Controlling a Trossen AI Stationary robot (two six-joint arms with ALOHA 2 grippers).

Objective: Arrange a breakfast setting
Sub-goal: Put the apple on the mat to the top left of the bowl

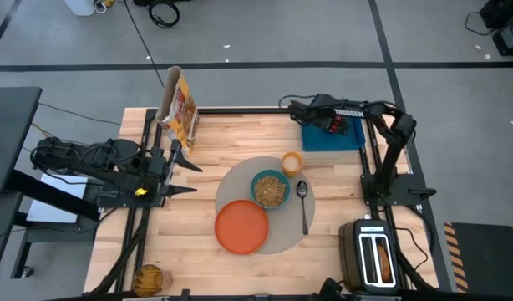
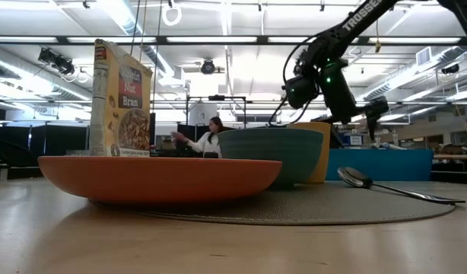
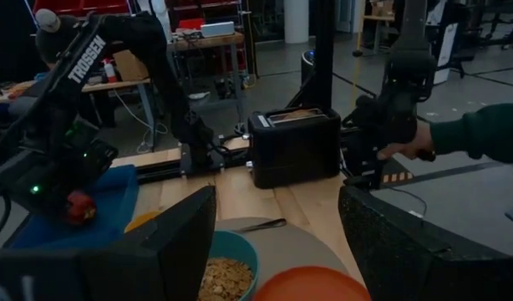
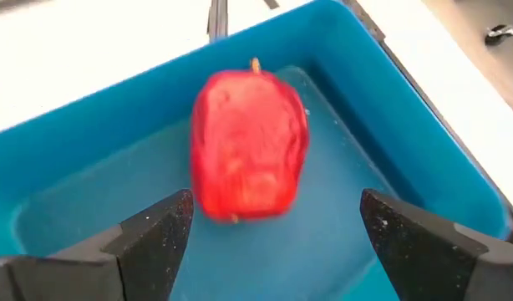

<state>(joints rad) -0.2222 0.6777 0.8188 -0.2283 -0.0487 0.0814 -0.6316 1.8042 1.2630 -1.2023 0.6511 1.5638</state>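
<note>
Grey mat at the table's centre carries my orange plate, teal bowl and spoon. I see my right gripper spread open over the red apple, which lies in the blue tray. My left gripper waits open.

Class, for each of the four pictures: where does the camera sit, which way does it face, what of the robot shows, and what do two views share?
High view: overhead, facing straight down; both arms, left gripper and right gripper open.
Low view: table height, facing level across the orange plate; one arm coming in from above.
Left wrist view: on the left arm, facing the toaster; its own dark fingers.
Right wrist view: on the right arm, facing the red apple in the blue tray; its own fingers.
Shared: the left wrist view also shows the apple.
</note>
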